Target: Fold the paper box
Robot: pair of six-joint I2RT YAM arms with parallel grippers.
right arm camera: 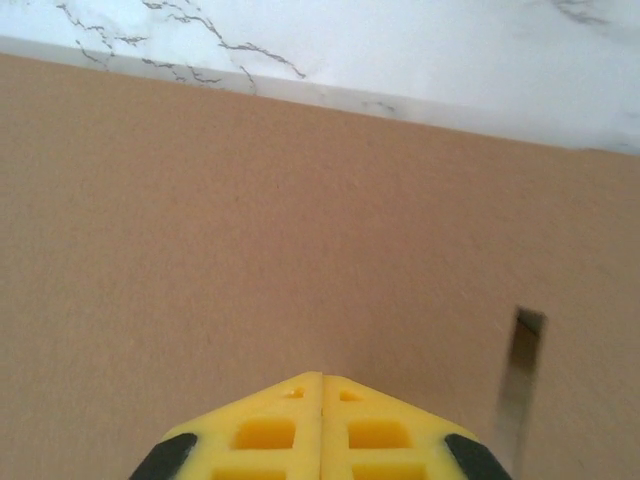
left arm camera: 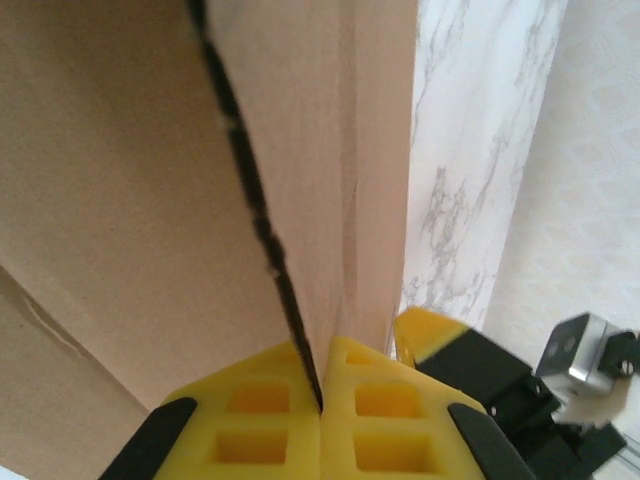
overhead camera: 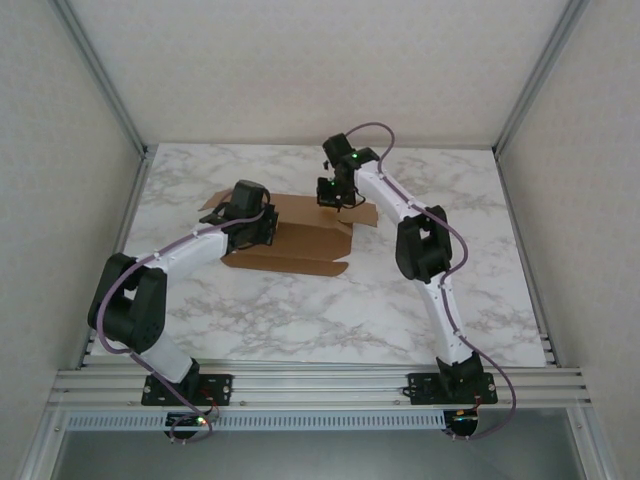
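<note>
Left fingers (left arm camera: 262,408) clenched on a raised wall (left arm camera: 340,170) of the paper box (overhead camera: 300,240), right fingers (right arm camera: 268,432) closed and empty over a flat panel (right arm camera: 250,220): folding apparently partway, upper-frame flaps (overhead camera: 365,213) unfolded.

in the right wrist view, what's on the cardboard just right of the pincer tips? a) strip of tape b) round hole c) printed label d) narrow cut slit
d: a narrow slit is cut in the paper box, to the right of the shut right pincer.
</note>
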